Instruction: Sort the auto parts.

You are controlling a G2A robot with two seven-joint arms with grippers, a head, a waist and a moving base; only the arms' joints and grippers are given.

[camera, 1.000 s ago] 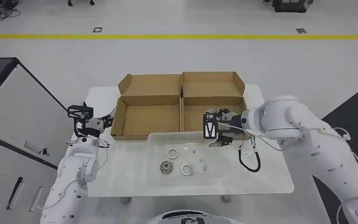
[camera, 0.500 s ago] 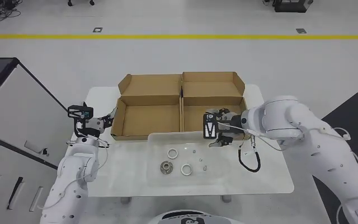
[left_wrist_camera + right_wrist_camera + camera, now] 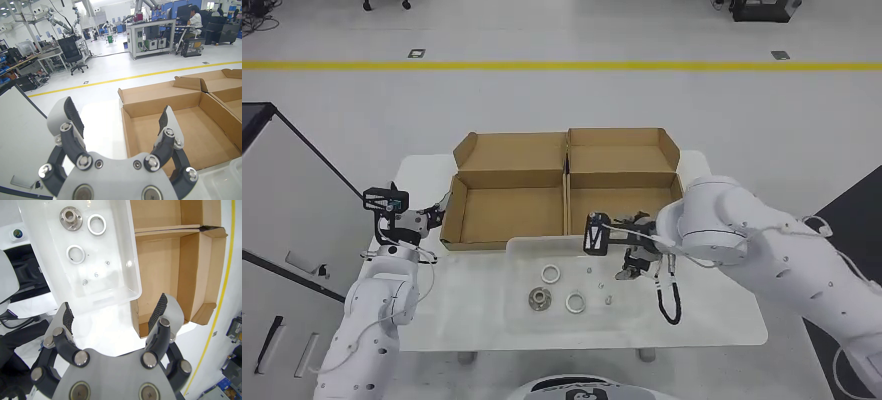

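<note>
My right gripper (image 3: 115,306) hangs wide and empty just off the right end of the clear plastic tray (image 3: 135,262), beside the front corner of the right cardboard box (image 3: 189,266). Everything I have to sort lies ahead of it, strung along the tray's long axis. Three small fasteners (image 3: 96,274) come nearest, then two plain metal rings (image 3: 75,254) lying flat. Farthest off is the flanged hub (image 3: 70,219), sitting on its flange with the bore up. The fasteners are too small for me to tell how they lie.

My left gripper (image 3: 117,108) is also spread wide with nothing in it. It sits at the bench's (image 3: 722,310) left edge, just beside the left cardboard box (image 3: 170,132) and well apart from the parts. So I judge the right arm the nearer one.

Rings and hub are smooth machined metal, likely slippery on the glossy tray floor; the ribbed rubber pads (image 3: 157,311) should help. The boxes are matte brown card.
</note>
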